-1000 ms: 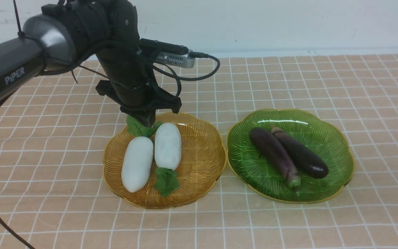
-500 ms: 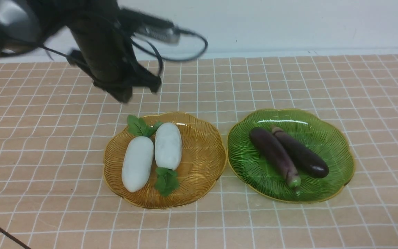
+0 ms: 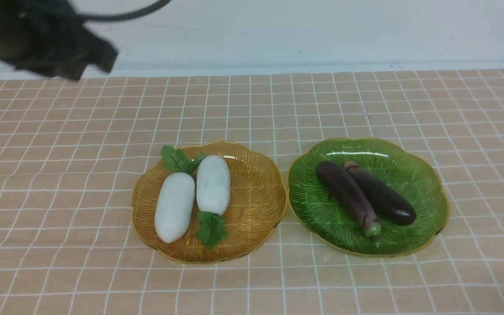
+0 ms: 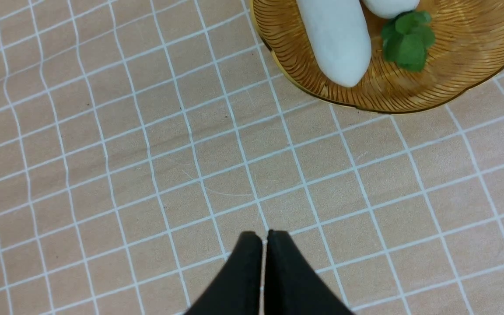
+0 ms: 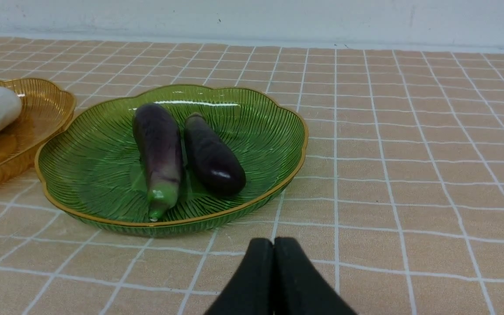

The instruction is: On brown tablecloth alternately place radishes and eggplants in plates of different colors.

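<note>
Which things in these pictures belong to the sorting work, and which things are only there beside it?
Belonging to the job:
- two radishes in the amber plate
- two eggplants in the green plate
- brown tablecloth
- left gripper, fingers shut
- right gripper, fingers shut

Just lying about:
- nothing; only the white wall behind

Two eggplants [image 5: 182,153] side by side in green plate [image 5: 103,157], fingers [image 5: 258,280] closed.
</note>
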Robot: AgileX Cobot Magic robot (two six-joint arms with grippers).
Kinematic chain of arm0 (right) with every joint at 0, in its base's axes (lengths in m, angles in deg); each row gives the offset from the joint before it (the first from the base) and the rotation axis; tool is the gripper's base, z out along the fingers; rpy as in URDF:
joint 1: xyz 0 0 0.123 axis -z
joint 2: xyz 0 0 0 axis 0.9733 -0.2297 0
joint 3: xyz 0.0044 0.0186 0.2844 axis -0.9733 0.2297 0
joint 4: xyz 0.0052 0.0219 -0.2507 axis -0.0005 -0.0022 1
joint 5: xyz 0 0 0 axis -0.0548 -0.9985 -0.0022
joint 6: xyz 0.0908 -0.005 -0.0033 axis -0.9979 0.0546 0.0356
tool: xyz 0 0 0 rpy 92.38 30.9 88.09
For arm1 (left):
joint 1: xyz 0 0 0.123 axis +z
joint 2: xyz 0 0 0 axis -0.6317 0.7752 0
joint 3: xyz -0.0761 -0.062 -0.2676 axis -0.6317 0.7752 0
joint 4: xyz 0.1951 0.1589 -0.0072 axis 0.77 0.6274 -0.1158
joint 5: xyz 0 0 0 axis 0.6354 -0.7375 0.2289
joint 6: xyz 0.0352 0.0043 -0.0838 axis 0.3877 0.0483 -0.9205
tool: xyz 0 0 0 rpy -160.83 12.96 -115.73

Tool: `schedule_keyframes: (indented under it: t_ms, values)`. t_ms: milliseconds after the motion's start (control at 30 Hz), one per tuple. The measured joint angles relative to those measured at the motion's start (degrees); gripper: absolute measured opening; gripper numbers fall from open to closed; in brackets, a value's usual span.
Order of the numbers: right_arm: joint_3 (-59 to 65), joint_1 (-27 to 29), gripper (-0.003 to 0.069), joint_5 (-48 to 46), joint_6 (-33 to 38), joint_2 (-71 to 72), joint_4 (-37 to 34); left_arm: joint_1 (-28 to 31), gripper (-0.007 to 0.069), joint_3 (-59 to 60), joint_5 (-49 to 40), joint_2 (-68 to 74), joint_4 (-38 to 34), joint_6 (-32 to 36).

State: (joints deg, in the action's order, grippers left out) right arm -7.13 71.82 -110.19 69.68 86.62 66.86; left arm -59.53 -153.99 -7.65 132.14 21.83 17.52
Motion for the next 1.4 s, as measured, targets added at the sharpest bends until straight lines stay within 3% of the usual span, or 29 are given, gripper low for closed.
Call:
schedule_keyframes:
  t_ms: [267, 433, 567, 767, 1033, 1200, 1400]
  values:
    - [-0.06, 0.0, -0.0015, 0.0, 0.02, 0.0, 5.7, 0.0, -0.0004, 1.81, 0.05, -8.48, 0.5, -1.81]
    - [-0.06, 0.0, -0.0015, 0.0, 0.07, 0.0, 5.94, 0.0, -0.0004, 14.85, 1.16, -25.69, 0.45, -8.98]
    - [-0.06, 0.0, -0.0015, 0.0, 0.07, 0.0, 5.94, 0.0, -0.0004, 31.35, 18.8, -37.92, 0.39, -13.14]
    - [-0.06, 0.0, -0.0015, 0.0, 0.07, 0.0, 5.94, 0.0, -0.0004, 41.91, 42.25, -41.84, 0.39, -15.38]
    - [-0.06, 0.0, -0.0015, 0.0, 0.07, 0.0, 5.94, 0.0, -0.0004, 45.47, 45.09, -41.84, 0.39, -15.48]
    - [-0.06, 0.0, -0.0015, 0.0, 0.07, 0.0, 5.94, 2.05, -0.0004, 50.6, 48.15, -42.72, 0.43, -10.12]
    - [-0.06, 0.0, -0.0015, 0.0, 0.07, 0.0, 5.94, 17.08, -0.0003, 60.41, 50.34, -49.31, -8.08, 0.89]
